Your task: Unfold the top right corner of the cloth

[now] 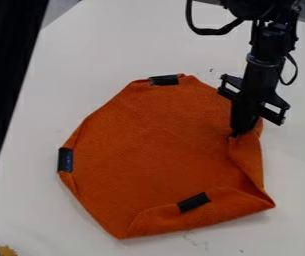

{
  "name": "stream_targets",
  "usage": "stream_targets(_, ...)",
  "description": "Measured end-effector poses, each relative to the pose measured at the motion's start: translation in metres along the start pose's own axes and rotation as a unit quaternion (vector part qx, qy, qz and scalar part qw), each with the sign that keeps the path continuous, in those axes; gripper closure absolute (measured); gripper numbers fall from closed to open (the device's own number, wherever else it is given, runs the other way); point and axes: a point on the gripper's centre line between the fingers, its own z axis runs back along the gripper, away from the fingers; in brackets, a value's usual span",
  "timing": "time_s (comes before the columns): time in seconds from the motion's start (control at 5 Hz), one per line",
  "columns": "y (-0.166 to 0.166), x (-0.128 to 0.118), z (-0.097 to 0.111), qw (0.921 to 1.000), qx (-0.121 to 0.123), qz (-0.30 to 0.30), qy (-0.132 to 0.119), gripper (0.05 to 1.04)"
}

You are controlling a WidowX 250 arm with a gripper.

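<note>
In the camera view, the orange woven fabric cloth (pixel 155 135) lies on the white, flat tabletop (pixel 101 50), with its edges folded inward. The black two-finger gripper (pixel 235 133) is at the cloth's right side. Its fingers are close together and appear to pinch the folded flap, though their dark tips partly hide the contact. The cloth should be light and soft, easy to bend, not fragile. The flap's free edge is the proper place to hold, taking only the upper layer.
</note>
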Motion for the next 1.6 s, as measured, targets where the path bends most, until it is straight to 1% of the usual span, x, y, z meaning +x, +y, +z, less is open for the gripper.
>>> stream_targets(0.2, -0.008, 0.005, 0.010, 0.9997, 0.023, -0.003, -0.001, 1.017)
stream_targets(0.4, -0.020, 0.016, 0.022, 0.9991, 0.033, -0.011, -0.026, 1.017)
stream_targets(0.6, -0.027, 0.025, 0.027, 0.9985, 0.017, -0.012, -0.050, 1.017)
stream_targets(0.8, -0.038, 0.031, 0.022, 0.9968, -0.020, -0.015, -0.076, 0.998)
stream_targets(1.0, -0.034, 0.034, 0.007, 0.9952, -0.054, -0.005, -0.082, 0.837)
stream_targets(1.2, -0.031, 0.034, 0.003, 0.9939, -0.065, -0.011, -0.088, 0.563)
stream_targets(1.4, -0.033, 0.034, 0.003, 0.9935, -0.073, -0.014, -0.086, 0.253)
stream_targets(1.6, -0.035, 0.032, 0.006, 0.9936, -0.080, -0.007, -0.079, 0.072)
